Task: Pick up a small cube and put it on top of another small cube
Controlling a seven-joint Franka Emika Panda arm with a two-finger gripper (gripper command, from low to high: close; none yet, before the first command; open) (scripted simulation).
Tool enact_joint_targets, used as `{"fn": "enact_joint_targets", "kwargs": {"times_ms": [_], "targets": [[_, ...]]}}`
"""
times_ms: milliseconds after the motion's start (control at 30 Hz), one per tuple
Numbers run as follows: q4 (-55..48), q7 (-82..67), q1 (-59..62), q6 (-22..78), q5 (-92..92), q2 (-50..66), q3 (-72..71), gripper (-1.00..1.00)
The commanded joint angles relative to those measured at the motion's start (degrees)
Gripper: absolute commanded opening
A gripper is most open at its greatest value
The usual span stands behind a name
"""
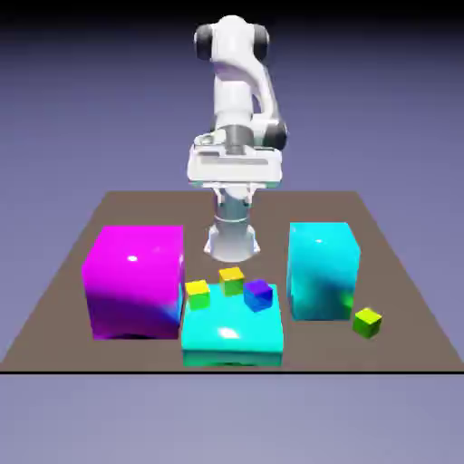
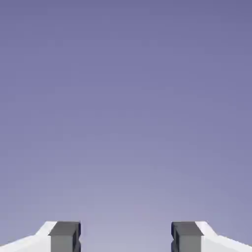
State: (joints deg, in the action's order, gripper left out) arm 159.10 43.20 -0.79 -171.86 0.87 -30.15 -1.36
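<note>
Tiny all-green cube [image 1: 367, 322]: lime top, darker olive sides. Resting flat on the counter [image 1: 399, 272], turned slightly askew to its edges. Alone and untouched, nothing stacked on or under it. Well apart from the claw [image 1: 233, 186], far below it and off toward the exterior view's right, nearer the camera. Not visible between the claw's fingertips in the hand view.

Pincer [image 2: 126, 238] wide apart, empty.
</note>
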Motion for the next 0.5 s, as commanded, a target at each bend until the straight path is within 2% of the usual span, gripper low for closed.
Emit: {"fn": "enact_joint_targets", "kwargs": {"times_ms": [0,467], "targets": [[-1.58,0.62,-0.08,1.78,0.72,2.08,-1.13,0.00],[-23.69,9.30,-1.26,26.67,10.77,31.15,-16.86,0.00]]}}
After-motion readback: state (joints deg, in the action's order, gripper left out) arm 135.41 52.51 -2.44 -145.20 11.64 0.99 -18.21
